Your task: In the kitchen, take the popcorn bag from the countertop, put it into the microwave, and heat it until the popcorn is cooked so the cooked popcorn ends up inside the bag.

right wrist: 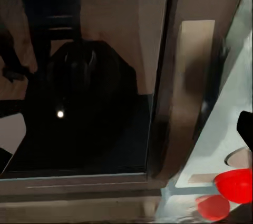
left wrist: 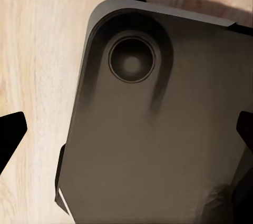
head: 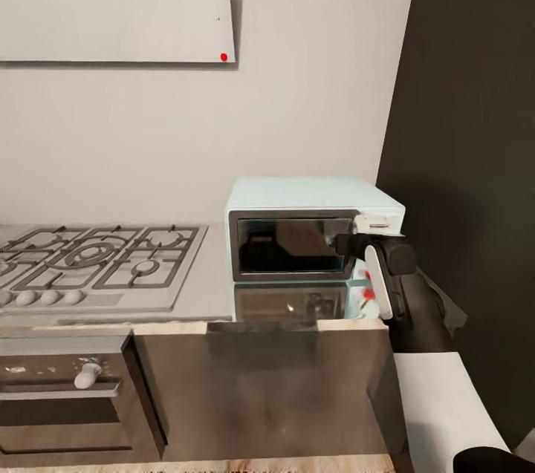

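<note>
1. Near: oven (head: 67, 399) w/ white knob, set in dark cabinet fronts below the table (head: 200, 295).
2. Left fingers (left wrist: 10, 134): dark tips wide apart, open, nothing between, over a grey rounded part above wood floor (left wrist: 37, 76).
3. Gas hob (head: 89, 261) on table, left.
4. Microwave (head: 312, 235) on table's right end, door shut.
5. Right gripper (head: 349, 244) at door's right edge by side panel; open or closed – can't tell.
6. Far: white wall.

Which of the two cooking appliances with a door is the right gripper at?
The microwave, the small pale blue box standing on the countertop. The right gripper is at its door's right edge. The oven sits lower, in the cabinets below the stove.
</note>
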`<state>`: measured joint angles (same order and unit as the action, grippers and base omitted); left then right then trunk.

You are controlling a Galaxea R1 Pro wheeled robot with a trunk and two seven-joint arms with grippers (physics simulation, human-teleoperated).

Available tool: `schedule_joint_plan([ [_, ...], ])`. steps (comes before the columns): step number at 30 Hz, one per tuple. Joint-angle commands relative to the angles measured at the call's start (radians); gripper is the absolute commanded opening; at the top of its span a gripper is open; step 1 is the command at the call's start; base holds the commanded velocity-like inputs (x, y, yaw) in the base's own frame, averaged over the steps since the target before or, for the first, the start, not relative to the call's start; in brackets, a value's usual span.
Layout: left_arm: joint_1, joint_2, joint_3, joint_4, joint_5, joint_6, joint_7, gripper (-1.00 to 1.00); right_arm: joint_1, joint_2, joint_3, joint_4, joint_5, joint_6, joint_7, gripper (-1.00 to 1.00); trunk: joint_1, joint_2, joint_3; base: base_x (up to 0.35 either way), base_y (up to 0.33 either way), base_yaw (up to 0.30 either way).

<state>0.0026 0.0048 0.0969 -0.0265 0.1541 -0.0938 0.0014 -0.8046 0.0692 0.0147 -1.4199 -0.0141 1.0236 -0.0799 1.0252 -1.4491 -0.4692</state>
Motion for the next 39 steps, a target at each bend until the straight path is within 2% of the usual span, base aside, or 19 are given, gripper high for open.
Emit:
schedule_joint_plan([
  [1,0.0,0.0,0.007,-0.001,0.001,-0.001,0.0,1.0,-0.001,0.0,0.001,-0.001,0.004,0.004,-0.007,1.0,0.0,-0.001,-0.001,-0.172,0.0,0.0],
  [10,0.0,0.0,0.007,-0.001,0.001,-0.001,0.0,1.0,-0.001,-0.002,-0.001,-0.001,0.056,0.003,-0.01,1.0,0.0,-0.001,-0.001,-0.025,0.0,0.0],
  [11,0.0,0.0,0.007,-0.001,0.001,-0.001,0.0,1.0,-0.001,-0.002,-0.001,-0.001,0.154,0.002,-0.012,1.0,0.0,-0.001,-0.001,0.0,0.0,0.0],
  [17,0.0,0.0,0.007,-0.001,0.001,-0.001,0.0,1.0,-0.001,-0.008,0.0,0.004,0.148,-0.032,-0.014,1.0,0.0,-0.001,-0.001,0.0,0.0,0.0],
  [39,0.0,0.0,0.007,-0.002,0.001,-0.001,0.0,1.0,-0.001,-0.005,0.004,0.006,0.143,-0.034,-0.014,1.0,0.0,-0.001,-0.001,0.031,0.013,0.0],
])
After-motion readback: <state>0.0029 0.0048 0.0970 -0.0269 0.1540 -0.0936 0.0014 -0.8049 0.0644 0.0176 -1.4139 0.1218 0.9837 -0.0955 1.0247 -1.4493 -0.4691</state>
